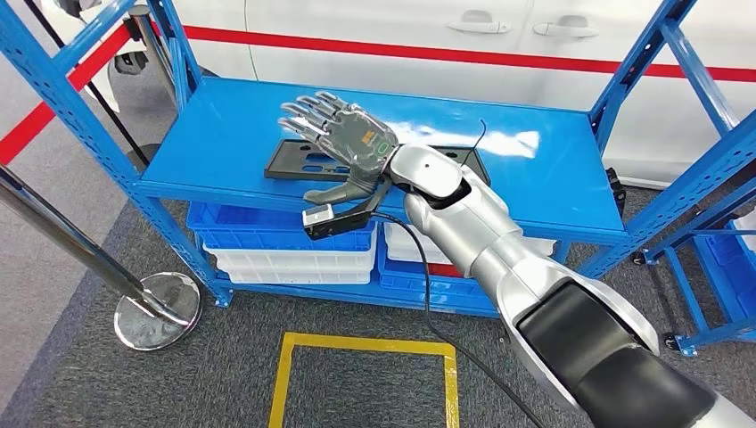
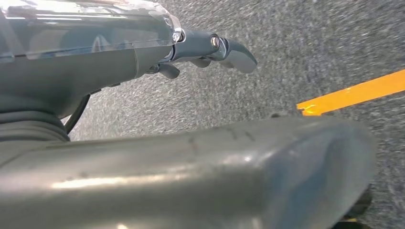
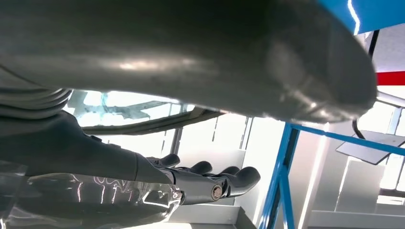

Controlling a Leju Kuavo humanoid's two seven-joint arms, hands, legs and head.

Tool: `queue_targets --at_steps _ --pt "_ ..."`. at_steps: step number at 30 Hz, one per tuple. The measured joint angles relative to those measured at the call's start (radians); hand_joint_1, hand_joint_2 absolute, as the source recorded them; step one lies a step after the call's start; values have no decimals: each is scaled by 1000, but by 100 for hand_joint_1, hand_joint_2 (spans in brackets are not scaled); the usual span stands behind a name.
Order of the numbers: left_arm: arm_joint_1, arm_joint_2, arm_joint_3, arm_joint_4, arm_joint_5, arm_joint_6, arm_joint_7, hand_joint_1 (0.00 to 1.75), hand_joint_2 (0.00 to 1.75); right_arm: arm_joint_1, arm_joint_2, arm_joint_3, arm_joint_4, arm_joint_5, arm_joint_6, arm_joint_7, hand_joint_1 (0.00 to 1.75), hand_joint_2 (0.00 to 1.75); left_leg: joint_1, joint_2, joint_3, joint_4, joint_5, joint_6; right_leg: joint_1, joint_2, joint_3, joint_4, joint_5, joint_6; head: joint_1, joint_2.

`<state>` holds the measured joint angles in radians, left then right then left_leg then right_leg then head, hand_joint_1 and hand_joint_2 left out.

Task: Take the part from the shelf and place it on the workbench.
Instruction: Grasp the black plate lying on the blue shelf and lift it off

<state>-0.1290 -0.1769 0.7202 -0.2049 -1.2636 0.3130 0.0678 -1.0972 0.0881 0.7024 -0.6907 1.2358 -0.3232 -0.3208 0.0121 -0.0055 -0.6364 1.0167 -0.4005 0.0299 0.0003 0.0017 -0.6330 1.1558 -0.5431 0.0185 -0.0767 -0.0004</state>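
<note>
A flat black part with cut-outs lies on the top board of the blue shelf. My right hand hovers just above the part's middle, palm down, fingers spread and stretched toward the far left, holding nothing. The hand and wrist hide the part's centre; its right end shows behind the forearm. In the right wrist view the right hand has its fingers extended with nothing between them. My left hand hangs over grey carpet, loosely open and holding nothing.
Blue and white bins sit on the lower shelf. A chrome stanchion stands at the left, a yellow floor square lies in front of the shelf, and another blue rack is at the right. A white car is behind.
</note>
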Motion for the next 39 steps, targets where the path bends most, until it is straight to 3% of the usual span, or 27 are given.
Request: queue_targets --at_steps 2,3,4,6,7,9,12,14,16,18,19,20,21,23,24,29,31,33,34,35,37,39 --pt "0 0 0 0 -2 -2 0 0 0 5 0 2 6 1 9 0 0 0 -1 -1 11 0 -11 3 -4 0 -82 126 -30 4 0 0" --pt "1 0 0 0 -3 -4 0 0 0 9 0 4 11 2 14 -1 0 0 -2 -1 18 0 -17 2 -6 0 -107 150 -21 5 0 0" --pt "1 1 0 0 -3 -6 0 0 0 12 -1 6 16 2 19 -2 0 0 -2 -3 27 1 -24 2 -6 0 -113 136 8 4 0 0" --pt "0 0 0 0 -3 -8 0 0 0 18 -2 12 29 0 26 -6 0 0 -2 -5 47 0 -38 -2 -5 0 -76 7 103 -4 0 0" --pt "-1 0 0 0 -3 -8 -1 0 0 20 -3 16 38 -2 26 -9 0 0 -3 -6 55 0 -45 -5 -2 0 -50 -60 138 -8 0 0" --pt "-5 -1 0 0 -3 -8 -2 0 0 26 -1 24 59 -7 19 -16 0 0 -4 -7 61 -2 -54 -14 5 0 -19 -137 160 -16 0 0" --pt "-9 -2 0 0 -2 -9 -3 0 0 44 4 38 97 -12 8 -18 0 0 -1 -6 67 -5 -63 -29 6 1 -4 -156 150 -27 0 0" --pt "-7 -2 1 0 0 -9 -3 0 0 53 9 44 123 -18 4 -18 0 0 -1 -3 46 49 -93 -37 2 0 13 -169 146 -38 0 0" --pt "-3 -2 2 0 1 -9 -2 0 0 64 14 47 147 -24 1 -18 0 0 0 -2 -24 176 -142 -41 3 -1 26 -171 138 -47 0 0" --pt "2 -1 2 0 2 -10 -2 0 0 80 16 50 169 -25 0 -17 0 0 1 -2 -91 274 -158 -45 5 -2 34 -169 128 -49 0 0" --pt "5 -1 2 0 2 -10 -2 0 0 87 16 51 178 -25 0 -15 0 0 1 -1 -101 273 -138 -46 4 -1 38 -166 122 -48 0 0" --pt "7 0 3 0 2 -10 -2 0 0 92 17 53 187 -24 0 -12 0 0 2 -1 -91 232 -101 -47 4 0 44 -162 115 -46 0 0" --pt "8 1 3 0 2 -10 -2 0 0 95 17 54 195 -24 1 -9 0 0 2 0 -67 165 -56 -46 3 0 49 -157 106 -44 0 0" --pt "7 2 3 1 2 -11 -3 0 0 97 17 57 210 -23 2 -2 0 0 1 0 -18 52 -7 -41 6 2 53 -144 90 -34 0 0" --pt "6 2 3 1 2 -11 -3 0 0 98 17 57 217 -23 2 0 0 0 0 0 -6 25 -3 -37 7 2 53 -141 85 -30 0 0" --pt "6 2 3 1 2 -11 -3 0 0 101 18 61 239 -25 1 6 0 0 0 -3 8 7 -13 -10 5 1 48 -121 62 -9 0 0" --pt "5 2 3 1 2 -10 -3 0 0 101 18 62 245 -28 -4 10 0 0 1 -2 14 6 -17 -3 2 1 7 -36 23 -2 0 0" --pt "4 2 3 1 2 -10 -3 0 0 104 18 62 253 -32 -13 17 0 0 -1 -2 20 6 -23 2 -1 1 -70 98 -23 4 0 0" --pt "5 2 3 1 2 -9 -3 0 0 106 18 62 258 -34 -19 22 0 0 -1 -3 24 6 -26 3 -3 1 -102 143 -28 5 0 0" --pt "6 2 4 1 3 -9 -3 0 0 108 18 62 261 -36 -26 28 0 0 -2 -3 28 6 -30 2 -4 1 -116 153 -14 5 0 0" --pt "8 2 4 1 3 -8 -3 0 0 108 19 62 265 -40 -40 42 0 0 -2 -6 41 6 -39 0 -5 1 -85 55 65 -1 0 0" --pt "8 2 4 2 3 -8 -3 0 0 105 21 62 267 -40 -46 53 0 87 -3 -8 52 6 -49 -6 -1 2 -29 -80 129 -9 0 0"
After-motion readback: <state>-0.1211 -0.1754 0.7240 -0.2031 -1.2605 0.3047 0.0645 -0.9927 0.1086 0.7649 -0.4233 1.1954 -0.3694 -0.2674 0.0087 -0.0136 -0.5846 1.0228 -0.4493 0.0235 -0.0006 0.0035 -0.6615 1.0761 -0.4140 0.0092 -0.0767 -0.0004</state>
